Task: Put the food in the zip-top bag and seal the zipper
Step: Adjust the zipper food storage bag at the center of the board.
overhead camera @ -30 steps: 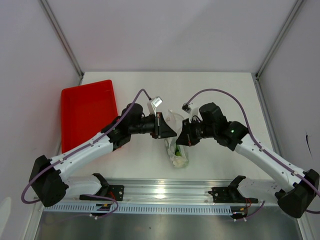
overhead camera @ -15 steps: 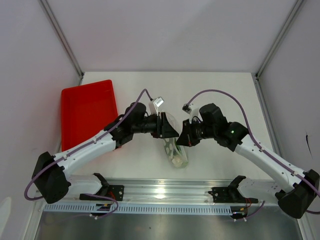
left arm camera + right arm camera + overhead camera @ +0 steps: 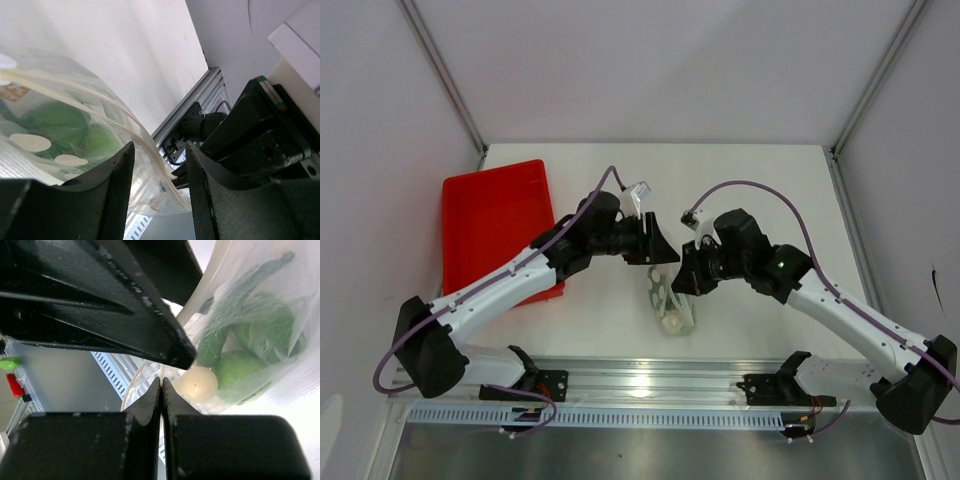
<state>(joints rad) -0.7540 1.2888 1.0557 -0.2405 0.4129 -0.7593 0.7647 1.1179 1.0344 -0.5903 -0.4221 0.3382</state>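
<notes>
the right gripper (image 3: pixel 161 390) has its fingers pressed flat together, and the clear edge of the zip-top bag (image 3: pixel 260 335) seems pinched at their tips. just past those tips, inside the plastic, sit the small white ball (image 3: pixel 199 382), the lime-green ball (image 3: pixel 240 370) touching it, and the dark green pepper pieces (image 3: pixel 250 282) above. the left gripper (image 3: pixel 159 185) faces it from the other side with its fingers apart; a corner of the bag and the pale zipper (image 3: pixel 75 89) strip run into the gap between them, unclamped. from above, the bag lies between the two grippers on the white worktop (image 3: pixel 750 190), slanting down towards the arms' bases. the red tray (image 3: pixel 495 220) sits well apart at the left edge.
</notes>
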